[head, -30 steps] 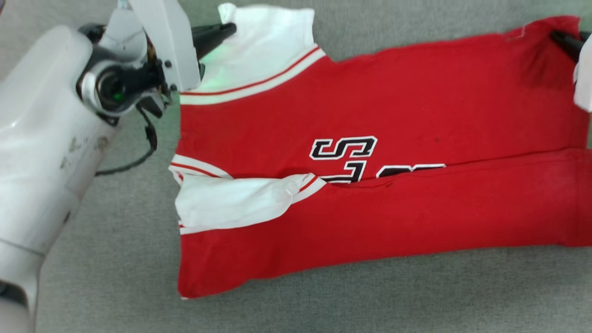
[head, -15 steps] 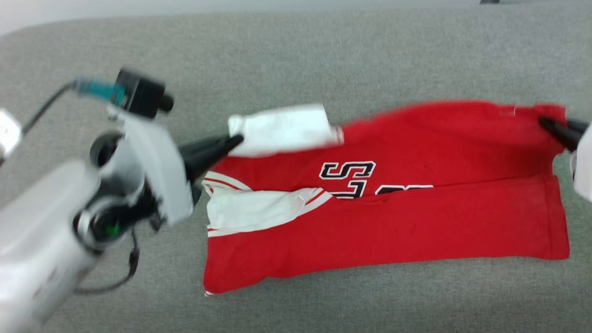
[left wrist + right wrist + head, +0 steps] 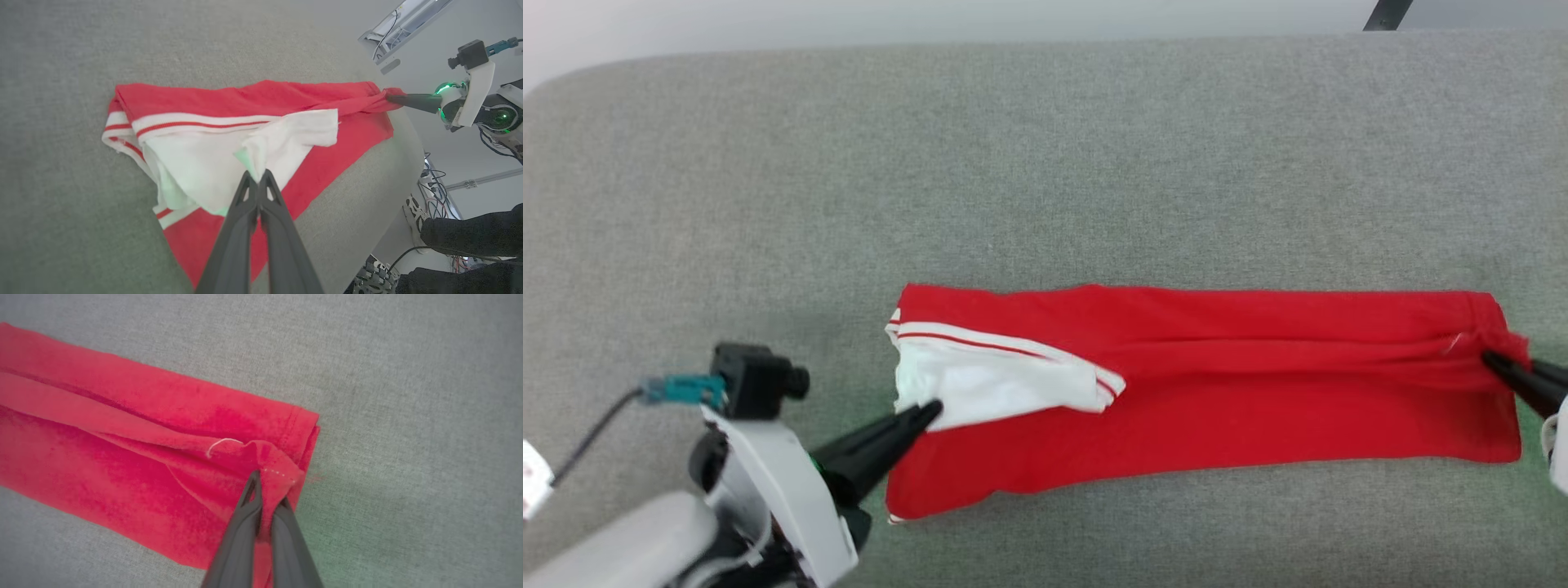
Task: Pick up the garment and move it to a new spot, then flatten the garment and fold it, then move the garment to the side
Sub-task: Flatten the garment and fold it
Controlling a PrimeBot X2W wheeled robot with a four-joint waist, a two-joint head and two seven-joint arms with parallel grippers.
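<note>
On the grey tabletop (image 3: 1045,163) the red jersey (image 3: 1241,400) looks soft, light, limp; my left hand (image 3: 934,407) pinches its white sleeve (image 3: 988,390), my right hand (image 3: 1489,358) the hem corner (image 3: 282,467), both good holds.

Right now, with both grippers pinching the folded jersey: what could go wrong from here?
1. The left gripper holds only a corner of the white sleeve; a pull could drag it out of the fold.
2. The right gripper has the hem of the garment bunched; release may leave a crease.
</note>
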